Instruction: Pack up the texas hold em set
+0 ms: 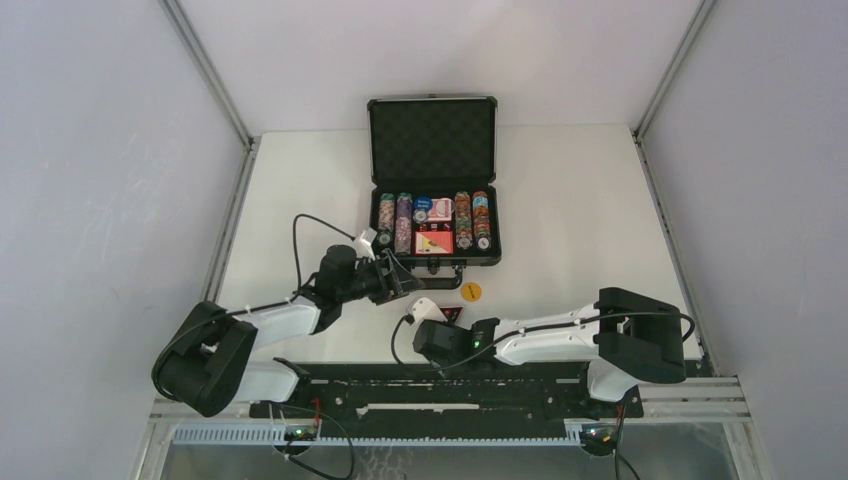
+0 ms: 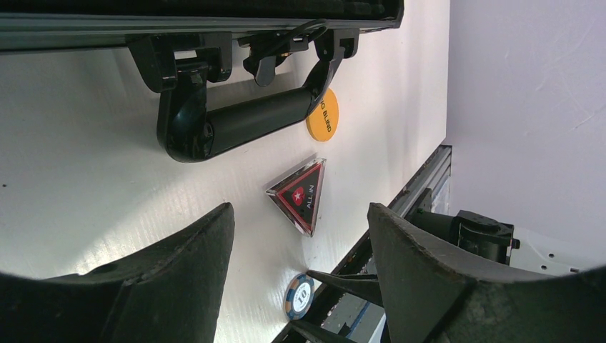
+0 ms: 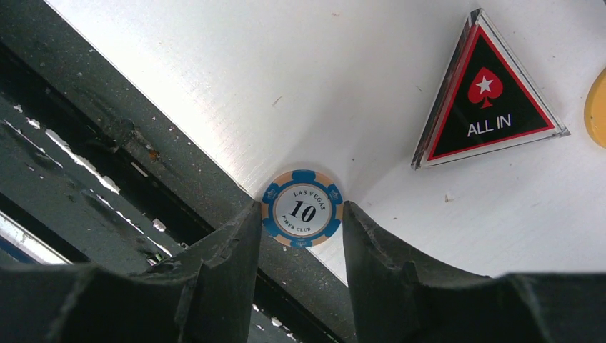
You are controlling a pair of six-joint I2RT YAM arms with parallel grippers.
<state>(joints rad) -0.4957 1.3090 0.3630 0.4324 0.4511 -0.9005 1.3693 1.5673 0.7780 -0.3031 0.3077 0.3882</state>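
The black case [image 1: 433, 140] stands open at the back centre. Its tray holds rows of poker chips [image 1: 386, 215] and red card boxes [image 1: 434, 241]. A blue "10" chip [image 3: 301, 208] lies half over the table's near edge, and my right gripper [image 3: 301, 212] is closing on it, one fingertip on each side. My left gripper [image 2: 300, 209] hovers open and holds nothing, just in front of the case handle [image 2: 250, 121]. Beyond its fingers lie the "ALL IN" triangle [image 2: 304, 194], the yellow blind button [image 2: 322, 114] and the same chip [image 2: 299, 296].
The triangle [image 1: 453, 314] and the yellow button [image 1: 470, 291] lie between the case front and the right arm. A dark metal rail [image 3: 107, 164] runs directly below the table's near edge. Grey walls close in both sides.
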